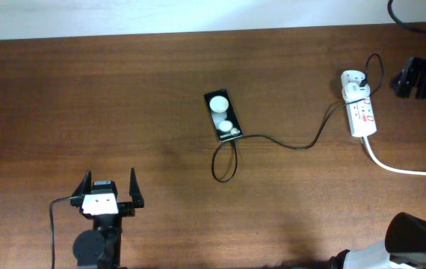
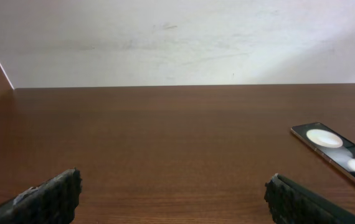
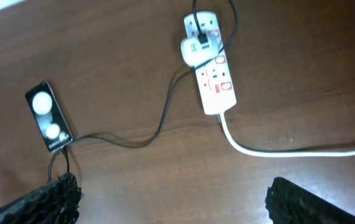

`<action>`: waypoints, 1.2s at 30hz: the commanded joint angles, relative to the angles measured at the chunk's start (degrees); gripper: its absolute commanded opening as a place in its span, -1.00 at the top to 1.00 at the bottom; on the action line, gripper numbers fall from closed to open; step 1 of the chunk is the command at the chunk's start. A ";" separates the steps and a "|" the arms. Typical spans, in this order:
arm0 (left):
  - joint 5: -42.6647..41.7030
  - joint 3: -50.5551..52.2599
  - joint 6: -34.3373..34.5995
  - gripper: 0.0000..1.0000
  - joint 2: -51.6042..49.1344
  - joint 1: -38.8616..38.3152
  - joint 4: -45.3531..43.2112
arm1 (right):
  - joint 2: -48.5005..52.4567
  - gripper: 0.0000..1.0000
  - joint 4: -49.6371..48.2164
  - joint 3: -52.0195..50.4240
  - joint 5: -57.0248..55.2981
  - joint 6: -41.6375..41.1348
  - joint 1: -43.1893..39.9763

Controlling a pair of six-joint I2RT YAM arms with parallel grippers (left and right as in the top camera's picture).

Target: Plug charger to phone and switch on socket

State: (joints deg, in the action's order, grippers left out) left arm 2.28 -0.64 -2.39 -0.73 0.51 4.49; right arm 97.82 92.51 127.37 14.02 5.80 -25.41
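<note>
The phone (image 1: 223, 114) lies screen up at the table's middle, and shows in the left wrist view (image 2: 339, 149) and the right wrist view (image 3: 48, 116). The charger cable (image 1: 295, 143) runs from the phone's near end, with a loop (image 1: 225, 163), to the white plug adapter (image 1: 353, 81) in the socket strip (image 1: 362, 114). The strip also shows in the right wrist view (image 3: 212, 74). I cannot tell whether the tip is seated in the phone. My left gripper (image 1: 110, 187) (image 2: 174, 190) is open and empty, near the front left. My right gripper (image 3: 171, 190) is open and empty, high above the table.
The strip's thick white cord (image 1: 403, 169) runs off to the right edge. My right gripper is at the far right beside the strip. Part of the right arm is at the front right corner. A white wall (image 2: 177, 37) stands behind the table.
</note>
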 commanded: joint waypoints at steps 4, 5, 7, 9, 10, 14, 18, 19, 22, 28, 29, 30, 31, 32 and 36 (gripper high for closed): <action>-1.05 0.07 -0.92 -0.98 0.44 0.39 0.35 | -1.79 -0.97 -3.52 -0.48 1.86 -0.26 1.77; -1.05 0.07 -0.92 -0.98 0.44 0.39 0.35 | -3.17 -0.97 -7.67 -3.21 1.99 -0.26 4.22; -1.05 0.07 -0.92 -0.98 0.44 0.39 0.35 | -6.23 -0.97 -13.97 -11.28 1.97 -0.26 7.28; -1.05 0.07 -0.92 -0.98 0.44 0.39 0.35 | -9.97 -0.97 -21.09 -23.91 2.01 -0.26 9.35; -1.05 0.07 -0.92 -0.98 0.44 0.39 0.35 | -11.39 -0.97 -24.28 -29.11 2.03 -0.28 10.05; -1.05 0.07 -0.92 -0.98 0.44 0.39 0.35 | -18.25 -0.97 -42.18 -48.96 2.03 -0.28 14.14; -1.05 0.09 -0.92 -0.98 0.44 0.39 0.35 | -26.49 -0.97 -55.78 -64.02 2.01 -0.26 17.35; -1.05 0.09 -0.92 -0.98 0.44 0.39 0.35 | -30.16 -0.97 -59.60 -68.39 2.01 -0.26 17.59; -1.05 0.09 -0.92 -0.98 0.44 0.39 0.35 | -36.92 -0.97 -68.30 -76.06 2.05 -0.28 17.59; -1.05 0.07 -0.92 -0.98 0.44 0.39 0.33 | -53.72 -0.97 -89.53 -96.96 4.44 -0.28 17.70; -1.05 0.07 -0.92 -0.98 0.44 0.39 0.35 | -55.95 -0.97 -90.79 -99.43 4.37 -0.24 18.21; -1.05 0.07 -0.92 -0.98 0.44 0.39 0.35 | -58.27 -0.97 -92.45 -101.94 4.35 -0.24 18.71; -1.05 0.07 -0.92 -0.98 0.44 0.39 0.35 | -60.85 -0.97 -93.98 -104.52 4.37 -0.26 19.41; -1.05 0.09 -0.92 -0.98 0.44 0.39 0.35 | -64.11 -0.97 -94.55 -107.25 4.37 -0.26 20.39; -1.05 0.07 -0.92 -0.98 0.44 0.39 0.33 | -71.93 -0.97 -95.21 -112.78 3.69 -0.24 22.14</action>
State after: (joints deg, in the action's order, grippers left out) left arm 1.87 -0.67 -2.44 -0.60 0.51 4.51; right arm 29.32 -2.22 17.15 17.87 5.78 -4.19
